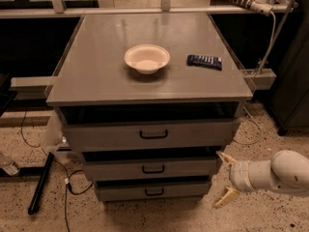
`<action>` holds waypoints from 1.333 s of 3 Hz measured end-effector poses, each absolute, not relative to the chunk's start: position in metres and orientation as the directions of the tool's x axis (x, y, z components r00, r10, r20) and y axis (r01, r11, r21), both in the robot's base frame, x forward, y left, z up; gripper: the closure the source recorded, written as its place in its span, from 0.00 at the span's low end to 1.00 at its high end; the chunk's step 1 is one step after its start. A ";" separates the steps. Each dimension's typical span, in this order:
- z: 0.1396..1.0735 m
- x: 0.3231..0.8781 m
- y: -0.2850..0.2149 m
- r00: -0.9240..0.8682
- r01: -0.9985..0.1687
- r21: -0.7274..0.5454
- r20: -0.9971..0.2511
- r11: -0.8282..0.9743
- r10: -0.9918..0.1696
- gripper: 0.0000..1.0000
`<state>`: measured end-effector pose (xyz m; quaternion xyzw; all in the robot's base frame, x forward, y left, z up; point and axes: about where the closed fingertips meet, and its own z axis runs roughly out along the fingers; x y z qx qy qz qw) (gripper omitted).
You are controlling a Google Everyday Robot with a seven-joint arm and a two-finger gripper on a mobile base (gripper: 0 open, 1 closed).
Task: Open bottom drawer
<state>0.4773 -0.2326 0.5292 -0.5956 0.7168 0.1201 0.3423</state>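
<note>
Bowl (147, 58) ctr on cabinet top (96, 79), flat item (204, 61) right, tool (219, 179) right of bottom drawer (120, 192)

Arm and gripper: outer appearance

The arm (286, 172) has a smooth white shell of rounded, tubular segments that narrows to a short white cylindrical wrist. The gripper (223, 178), below the front right corner of the worktop (96, 81), carries two slim, pale yellow fingers (226, 196). They taper to points and are spread well apart.
</note>
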 end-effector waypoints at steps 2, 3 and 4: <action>0.500 0.473 -0.221 -0.050 -0.951 -0.201 -0.650 0.235 -0.758 0.00; 0.440 0.471 -0.210 -0.066 -0.971 -0.134 -0.651 0.200 -0.756 0.00; 0.377 0.470 -0.203 -0.059 -0.981 -0.105 -0.643 0.164 -0.764 0.00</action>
